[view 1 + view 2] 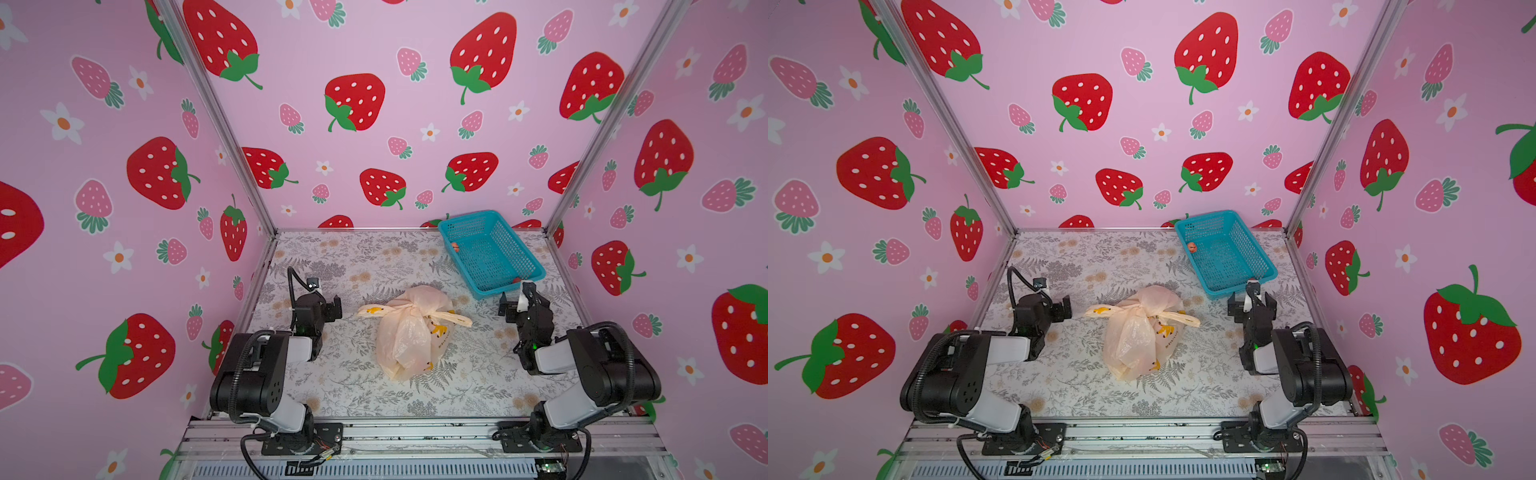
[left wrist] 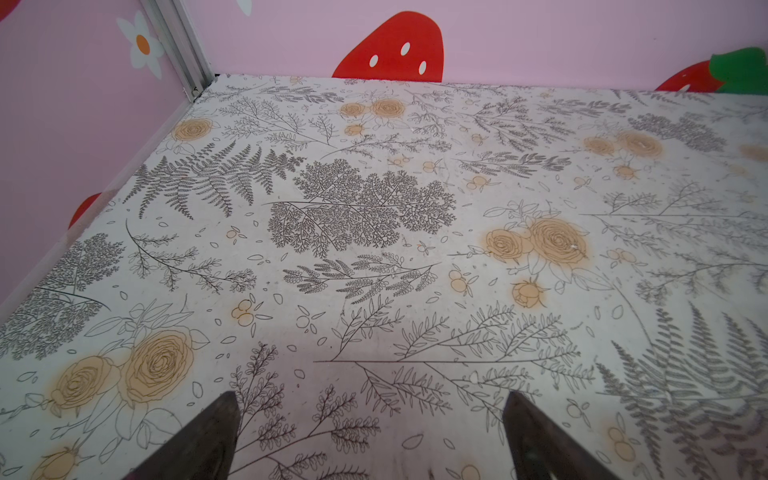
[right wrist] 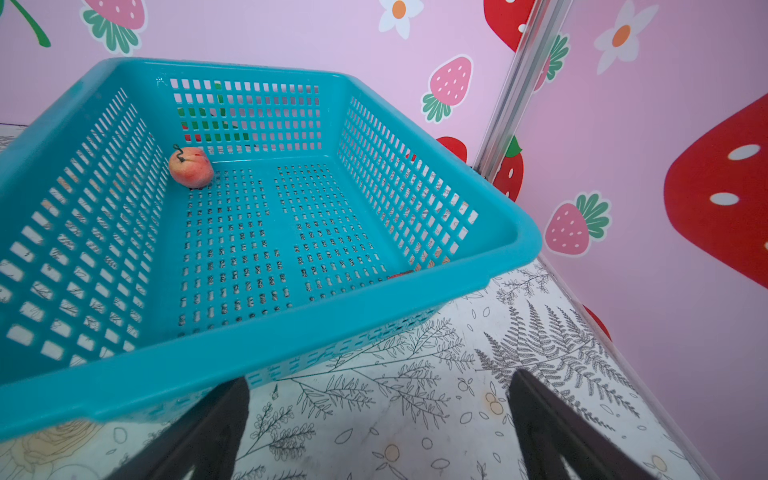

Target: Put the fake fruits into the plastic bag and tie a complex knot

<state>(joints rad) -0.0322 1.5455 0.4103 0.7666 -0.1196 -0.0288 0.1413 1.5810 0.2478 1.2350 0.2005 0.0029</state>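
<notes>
1. My left gripper has its fingers spread wide with nothing between them. Ahead of the tips there is only the bare floral table.
2. My right gripper is also spread wide and empty. The near rim of the blue basket sits just beyond its fingertips and hangs over one of them in the wrist view.
3. The plastic bag lies on the table between the two grippers, well apart from both sets of fingers. Its neck is cinched into a knot, and the handle loops splay out to either side.
4. One orange-pink fruit rests inside the basket, against the wall farthest from my right fingers. A red sliver in the basket corner nearest those fingers may be a second fruit, but too little of it shows for me to be sure.
5. My reading is that the bag is closed while at least one fruit is left outside it, so the job is not cleanly finished.
6. If I reach for that fruit, the right fingers are close enough to the rim to catch it. That could shove or tip the light basket and set the round fruit rolling.
7. If I try to reopen the bag, pulling a loop could jam the knot tighter or tear the thin film. The light bag would probably drag across the table rather than loosen.
</notes>
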